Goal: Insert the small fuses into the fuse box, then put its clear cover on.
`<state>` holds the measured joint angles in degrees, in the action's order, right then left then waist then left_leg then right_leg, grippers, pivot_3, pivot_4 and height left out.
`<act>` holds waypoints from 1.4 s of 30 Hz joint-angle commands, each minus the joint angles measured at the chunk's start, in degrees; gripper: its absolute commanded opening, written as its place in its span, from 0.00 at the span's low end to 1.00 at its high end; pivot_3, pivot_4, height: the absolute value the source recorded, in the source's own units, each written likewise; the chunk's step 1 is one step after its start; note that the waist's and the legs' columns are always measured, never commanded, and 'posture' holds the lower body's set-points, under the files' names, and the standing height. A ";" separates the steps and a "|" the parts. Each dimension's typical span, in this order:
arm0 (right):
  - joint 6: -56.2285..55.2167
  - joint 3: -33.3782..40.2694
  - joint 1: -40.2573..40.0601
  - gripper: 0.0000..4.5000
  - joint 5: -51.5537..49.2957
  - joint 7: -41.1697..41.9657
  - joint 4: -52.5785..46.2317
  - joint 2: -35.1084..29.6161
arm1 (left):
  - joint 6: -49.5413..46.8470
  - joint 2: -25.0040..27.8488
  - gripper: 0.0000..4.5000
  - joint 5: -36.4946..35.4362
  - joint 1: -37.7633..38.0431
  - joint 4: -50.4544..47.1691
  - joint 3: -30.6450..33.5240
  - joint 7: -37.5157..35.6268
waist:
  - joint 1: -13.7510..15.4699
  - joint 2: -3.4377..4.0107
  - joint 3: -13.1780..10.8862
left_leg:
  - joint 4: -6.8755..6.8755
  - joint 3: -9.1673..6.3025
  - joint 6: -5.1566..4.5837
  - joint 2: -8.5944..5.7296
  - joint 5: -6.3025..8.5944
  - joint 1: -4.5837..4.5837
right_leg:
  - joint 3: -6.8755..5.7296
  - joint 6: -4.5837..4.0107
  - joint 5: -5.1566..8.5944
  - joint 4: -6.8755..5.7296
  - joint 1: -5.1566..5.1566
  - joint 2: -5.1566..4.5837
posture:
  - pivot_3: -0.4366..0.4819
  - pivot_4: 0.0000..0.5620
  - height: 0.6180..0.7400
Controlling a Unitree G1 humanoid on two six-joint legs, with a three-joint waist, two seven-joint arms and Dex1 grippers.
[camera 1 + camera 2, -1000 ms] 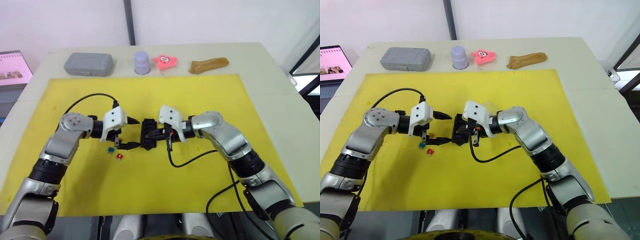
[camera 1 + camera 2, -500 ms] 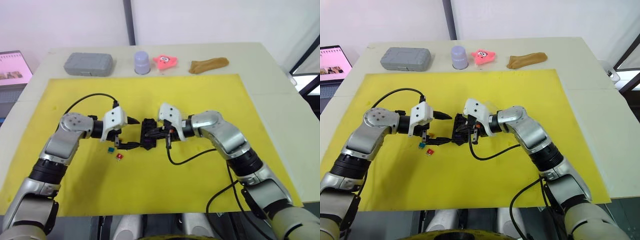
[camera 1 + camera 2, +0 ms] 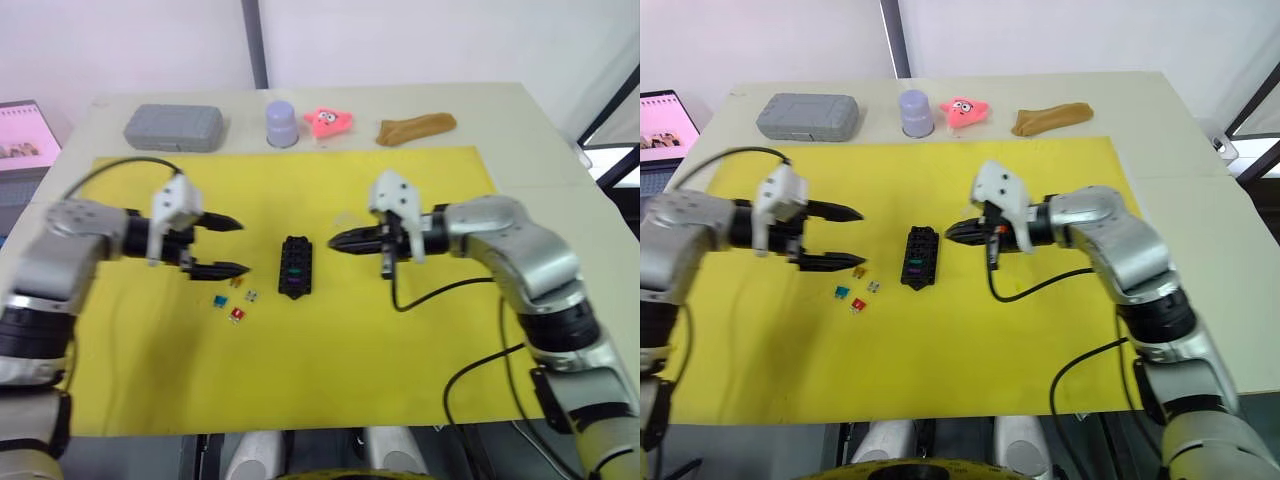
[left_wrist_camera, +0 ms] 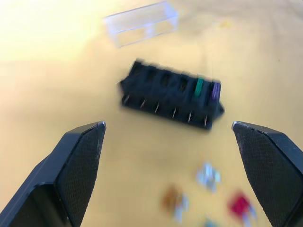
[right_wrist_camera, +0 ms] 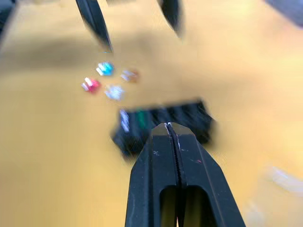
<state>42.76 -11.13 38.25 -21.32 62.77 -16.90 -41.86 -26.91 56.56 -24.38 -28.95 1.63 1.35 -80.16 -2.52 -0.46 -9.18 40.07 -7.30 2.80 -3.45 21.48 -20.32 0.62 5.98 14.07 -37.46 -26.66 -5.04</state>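
Note:
The black fuse box [image 3: 293, 268] lies in the middle of the yellow mat [image 3: 400, 370], with a green fuse [image 4: 199, 85] and a purple fuse [image 4: 216, 90] seated at one end. Loose fuses lie just to its left: blue [image 3: 218, 301], red [image 3: 238, 314], pale grey [image 3: 250, 294] and orange [image 3: 237, 283]. The clear cover [image 4: 141, 23] rests on the mat beyond the box. My left gripper [image 3: 238, 246] hangs open left of the box, holding nothing. To the right of the box, my right gripper [image 3: 333, 241] is shut and empty, tips pointing at it.
Along the table's back edge stand a grey case [image 3: 174, 127], a lavender cup [image 3: 281, 123], a pink toy [image 3: 331, 121] and a brown cloth [image 3: 416, 128]. A laptop screen [image 3: 20, 135] sits off the table's left.
Both grippers have drawn back from the fuse box, the left one leftward and the right one rightward. The box now lies untouched on the mat.

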 commanded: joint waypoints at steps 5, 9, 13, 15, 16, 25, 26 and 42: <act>-7.78 4.49 -4.01 0.50 -0.19 8.41 -0.23 -11.45 | 8.96 10.44 1.00 4.11 5.81 9.57 4.76 -4.79 | 0.09 0.01 -0.02 | 0.02 0.06 0.00 0.00 0.00 -0.01 | 0.00 0.00 0.00 0.00 0.00 0.03 | 0.48 0.27 1.00; -9.74 7.13 -5.15 0.97 -0.38 10.97 2.01 -15.75 | 11.87 13.72 1.00 4.86 7.01 15.86 7.05 -5.92 | 0.12 0.01 -0.03 | 0.01 0.11 -0.03 0.02 0.01 -0.01 | 0.00 0.00 0.00 0.02 0.01 0.02 | 0.48 0.27 1.00; -10.89 9.04 -6.25 0.99 -0.64 12.64 4.30 -18.69 | 12.96 15.02 1.00 4.84 7.91 18.73 8.54 -6.34 | 0.17 0.03 -0.04 | 0.01 0.17 -0.08 0.01 0.04 -0.01 | 0.01 0.00 0.00 0.03 0.01 0.02 | 0.48 0.27 1.00; -11.28 9.23 -6.69 0.99 -0.41 12.49 4.58 -18.83 | 13.43 14.80 1.00 4.90 8.28 18.61 8.56 -6.56 | 0.16 0.03 -0.04 | 0.02 0.33 -0.08 0.03 0.04 0.01 | 0.01 0.00 0.00 0.01 0.03 0.03 | 0.48 0.27 1.00; -11.14 9.33 -6.83 0.99 -0.47 12.35 4.58 -18.77 | 13.47 14.66 1.00 4.86 8.57 18.26 8.57 -6.54 | 0.13 0.03 -0.04 | 0.02 0.39 -0.08 0.06 0.04 0.01 | 0.01 0.00 0.00 0.01 0.03 0.04 | 0.48 0.27 1.00; -6.78 7.21 -2.63 0.99 -2.67 7.54 -0.50 -12.68 | 8.34 10.87 1.00 2.24 10.70 8.93 6.13 -6.40 | 0.06 0.03 -0.04 | 0.02 0.50 -0.10 0.11 0.05 -0.01 | 0.08 0.00 0.00 -0.01 -0.04 0.04 | 0.48 0.27 1.00; -5.99 6.67 -1.84 0.99 -3.06 6.98 -1.22 -11.53 | 7.28 10.23 1.00 2.03 10.93 8.05 5.60 -6.31 | 0.02 0.04 -0.04 | 0.02 0.50 -0.10 0.12 0.05 0.00 | 0.09 0.00 0.00 -0.01 -0.04 0.05 | 0.48 0.27 1.00; -1.61 -6.31 10.45 1.00 -0.78 -1.53 -3.94 6.87 | -37.91 -0.25 0.80 -13.50 7.04 13.02 2.22 -0.60 | 0.00 0.01 -0.03 | 0.08 0.25 -0.10 0.06 0.05 -0.01 | 0.07 0.00 0.00 -0.11 -0.09 0.04 | 0.48 0.27 1.00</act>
<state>41.96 -17.99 47.31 -22.37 61.64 -19.99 -34.97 -61.70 56.22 -36.64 -20.52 13.29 2.85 -82.24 -2.51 -0.45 -9.21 40.16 -7.06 2.70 -3.40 21.53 -20.34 0.68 5.98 14.07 -37.57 -26.75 -5.01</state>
